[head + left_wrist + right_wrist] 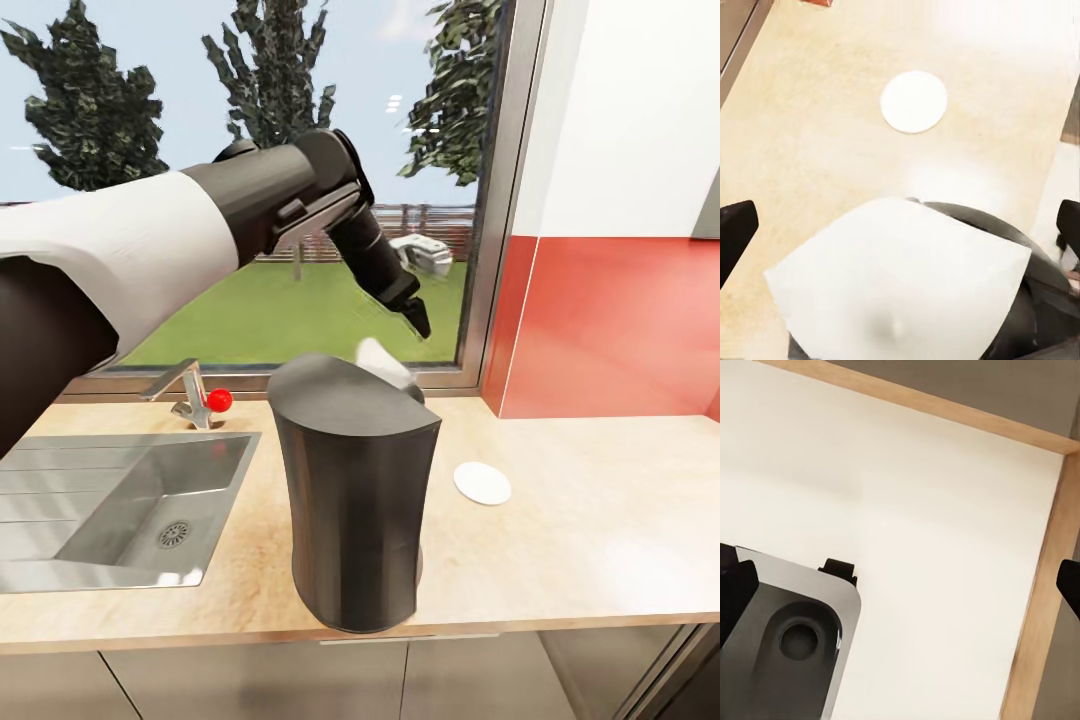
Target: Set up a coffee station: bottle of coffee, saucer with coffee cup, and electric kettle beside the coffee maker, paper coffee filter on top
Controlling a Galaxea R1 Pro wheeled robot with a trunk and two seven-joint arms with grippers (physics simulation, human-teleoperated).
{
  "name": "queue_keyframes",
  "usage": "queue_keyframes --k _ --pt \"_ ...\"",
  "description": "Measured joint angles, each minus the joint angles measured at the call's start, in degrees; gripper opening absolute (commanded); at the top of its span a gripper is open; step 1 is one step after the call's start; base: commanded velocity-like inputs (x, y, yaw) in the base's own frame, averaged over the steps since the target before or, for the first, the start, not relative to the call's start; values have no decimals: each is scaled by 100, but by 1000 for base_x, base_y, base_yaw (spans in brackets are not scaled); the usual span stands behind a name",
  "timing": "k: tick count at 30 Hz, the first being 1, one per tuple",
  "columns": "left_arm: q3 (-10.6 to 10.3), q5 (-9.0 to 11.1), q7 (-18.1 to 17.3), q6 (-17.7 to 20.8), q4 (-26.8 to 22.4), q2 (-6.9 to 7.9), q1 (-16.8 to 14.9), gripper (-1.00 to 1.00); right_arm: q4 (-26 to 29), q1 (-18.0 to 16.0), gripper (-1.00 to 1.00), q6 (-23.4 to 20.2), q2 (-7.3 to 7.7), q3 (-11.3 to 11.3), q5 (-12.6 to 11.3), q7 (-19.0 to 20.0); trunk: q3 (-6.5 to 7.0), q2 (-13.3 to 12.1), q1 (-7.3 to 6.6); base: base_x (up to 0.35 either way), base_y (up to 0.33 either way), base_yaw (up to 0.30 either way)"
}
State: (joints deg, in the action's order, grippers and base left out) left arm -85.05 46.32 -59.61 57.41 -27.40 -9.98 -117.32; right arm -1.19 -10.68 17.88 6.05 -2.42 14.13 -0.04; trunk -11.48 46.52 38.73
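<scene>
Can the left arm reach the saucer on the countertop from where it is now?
Probably yes. The left gripper hangs open over the coffee maker, and the saucer lies just beyond on the bare countertop, nothing standing between them.

Left arm is stretched out forward across the head view, white upper sleeve, dark forearm, wrist bent so the left tool [420, 322] points down and a bit to the right. In the left wrist view its two dark fingertips [736, 232] sit at opposite edges, spread wide with nothing pinched between them. Right tool [900, 585] looks the same in its own wrist view: black fingers far apart, nothing held.
</scene>
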Motion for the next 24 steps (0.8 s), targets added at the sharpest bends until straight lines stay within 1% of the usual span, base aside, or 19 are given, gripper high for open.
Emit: queue_keyframes --k 1,2,3,4,7,8,9,10,12,14,18,24 --pt "66 -4 1 -3 2 0 0 100 0 0 100 1 0 0 0 -1 0 0 0 0 0 0" --pt "214 -1 6 -8 4 0 0 100 0 1 100 0 0 0 0 -2 0 0 0 0 0 0" --pt "391 -1 13 -12 5 0 0 100 0 0 100 0 0 0 0 -2 1 0 0 0 0 0" --pt "667 -1 23 -19 2 0 0 100 0 0 100 2 0 0 0 1 6 1 0 0 0 0" --pt "1143 -6 39 -31 0 -1 0 100 0 1 100 3 0 0 0 3 27 0 0 0 0 0" --pt "1216 -9 41 -34 0 -1 0 100 0 1 100 3 0 0 0 3 35 0 0 0 0 0" --pt "1404 -5 46 -35 -1 -1 0 100 0 2 100 3 0 0 1 4 43 1 0 0 0 0" --pt "1503 -8 49 -39 -1 -1 0 100 0 1 100 3 0 0 0 3 52 0 0 0 0 0" --pt "1611 -10 52 -45 -1 -1 0 100 0 1 100 4 0 0 0 2 69 0 0 -41 0 0" --pt "1650 -11 51 -51 -1 -1 0 100 0 -2 100 4 0 0 0 -1 87 0 1 -159 0 0" --pt "1683 -12 50 -63 -1 -1 0 100 0 1 100 4 0 0 0 0 113 -1 3 -273 0 0" --pt "1692 -11 49 -66 -53 -1 0 100 0 -2 100 3 19 -6 0 4 119 -1 4 -328 0 0"
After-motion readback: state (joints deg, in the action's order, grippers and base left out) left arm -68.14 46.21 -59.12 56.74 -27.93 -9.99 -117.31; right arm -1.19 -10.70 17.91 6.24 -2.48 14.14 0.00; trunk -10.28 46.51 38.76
